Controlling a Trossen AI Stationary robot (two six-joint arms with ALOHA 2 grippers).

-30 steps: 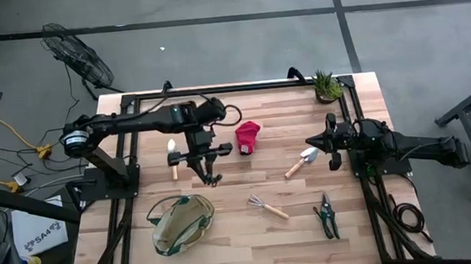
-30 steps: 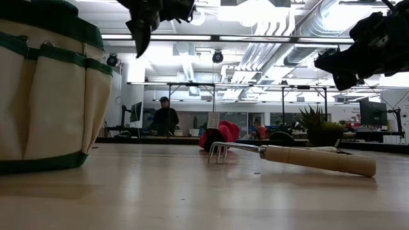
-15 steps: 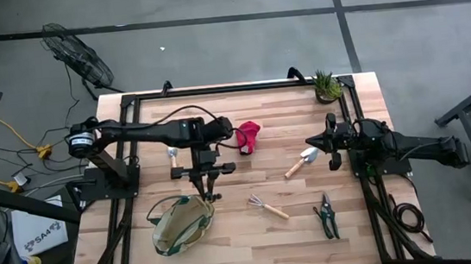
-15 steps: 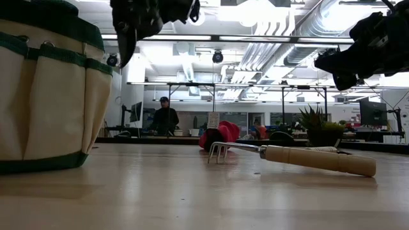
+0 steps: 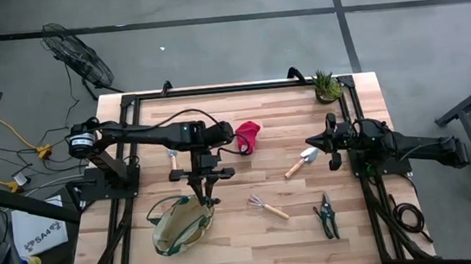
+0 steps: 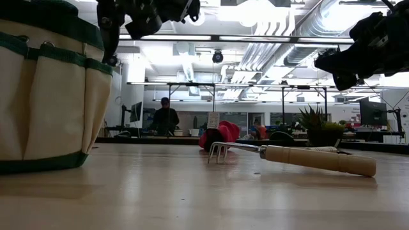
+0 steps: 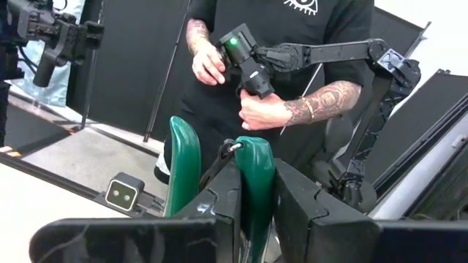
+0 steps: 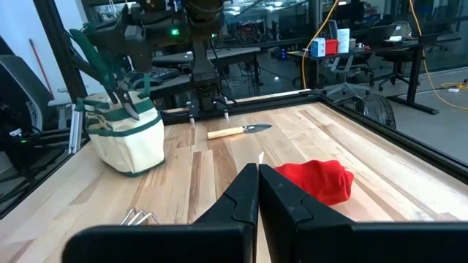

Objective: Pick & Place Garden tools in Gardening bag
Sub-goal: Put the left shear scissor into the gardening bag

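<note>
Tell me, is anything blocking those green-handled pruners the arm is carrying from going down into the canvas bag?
Nothing visible does. The left gripper holds the green-handled pruners just above the edge of the gardening bag, whose top is open. The claw rake and red cloth lie off to the side on the table.
</note>
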